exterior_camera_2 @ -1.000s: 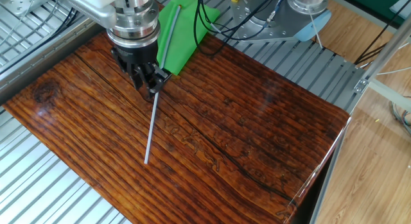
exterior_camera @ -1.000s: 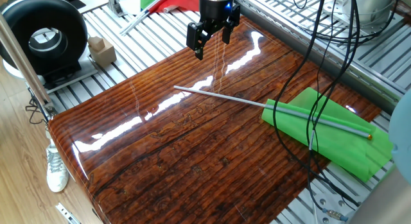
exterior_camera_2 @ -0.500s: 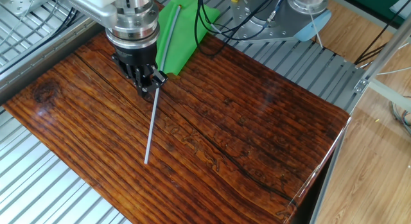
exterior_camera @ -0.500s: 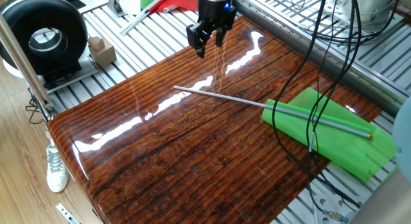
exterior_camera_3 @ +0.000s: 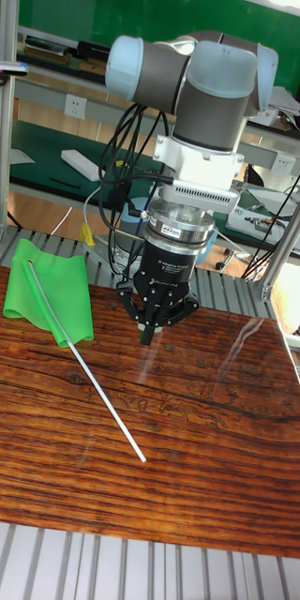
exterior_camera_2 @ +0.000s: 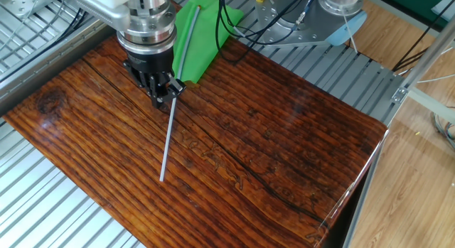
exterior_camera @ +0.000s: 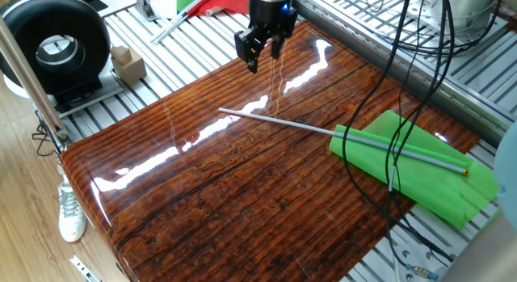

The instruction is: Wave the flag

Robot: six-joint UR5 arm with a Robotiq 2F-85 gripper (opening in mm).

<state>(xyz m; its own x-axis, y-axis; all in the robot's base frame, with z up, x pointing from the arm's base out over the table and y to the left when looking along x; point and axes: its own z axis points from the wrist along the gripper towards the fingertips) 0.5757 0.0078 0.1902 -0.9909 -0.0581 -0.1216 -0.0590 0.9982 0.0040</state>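
Observation:
The flag lies flat on the wooden table (exterior_camera: 242, 193): its green cloth (exterior_camera: 428, 175) is at the right end, and its thin grey rod (exterior_camera: 283, 123) reaches toward the table's middle, with an orange tip (exterior_camera: 466, 171). The cloth (exterior_camera_2: 200, 35) and rod (exterior_camera_2: 168, 145) also show in the other fixed view, and the cloth (exterior_camera_3: 49, 289) and rod (exterior_camera_3: 98, 382) in the tall view. My gripper (exterior_camera: 260, 54) hangs above the table's far edge, apart from the rod. The gripper (exterior_camera_3: 151, 336) is shut with nothing between its fingers.
A black round device (exterior_camera: 56, 46) and a small wooden block (exterior_camera: 128, 64) stand off the table's left end. A red-and-green cloth (exterior_camera: 212, 1) lies behind the gripper. Black cables (exterior_camera: 394, 112) hang across the flag's cloth. A shoe (exterior_camera: 71, 211) is on the floor.
The gripper's fingers closed from open to shut on nothing about a second ago and have stayed still since. The flag has not moved.

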